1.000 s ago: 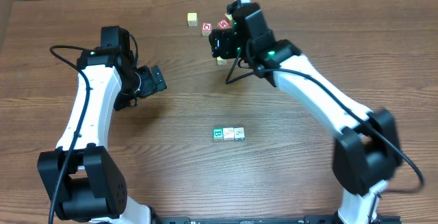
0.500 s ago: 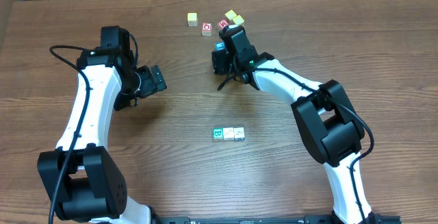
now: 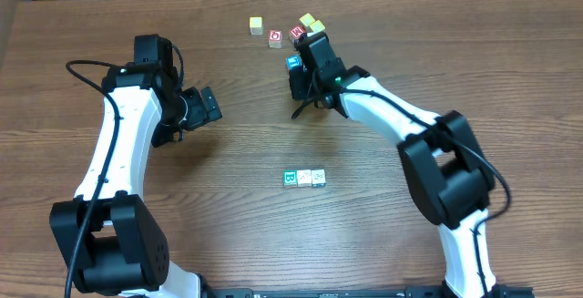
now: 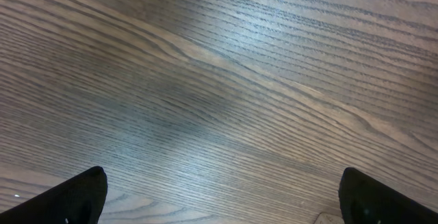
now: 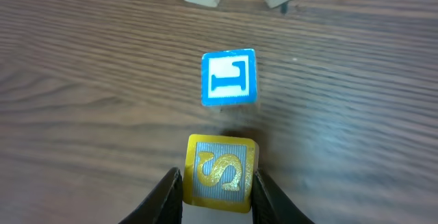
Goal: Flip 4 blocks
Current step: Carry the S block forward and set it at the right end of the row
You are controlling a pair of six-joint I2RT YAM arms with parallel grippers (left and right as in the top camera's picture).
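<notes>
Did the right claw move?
Yes. Seen from overhead, the right gripper slid down the picture, away from the red cubes, and now closes on the yellow cube.

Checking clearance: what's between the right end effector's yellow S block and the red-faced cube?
Right wrist view: blue I cube, clear of the yellow S block.

On the far worktop (image 3: 364,243), a blue-faced cube (image 3: 292,62) lies nearer than the left red-faced cube (image 3: 275,38) and right red-faced cube (image 3: 296,33).
</notes>
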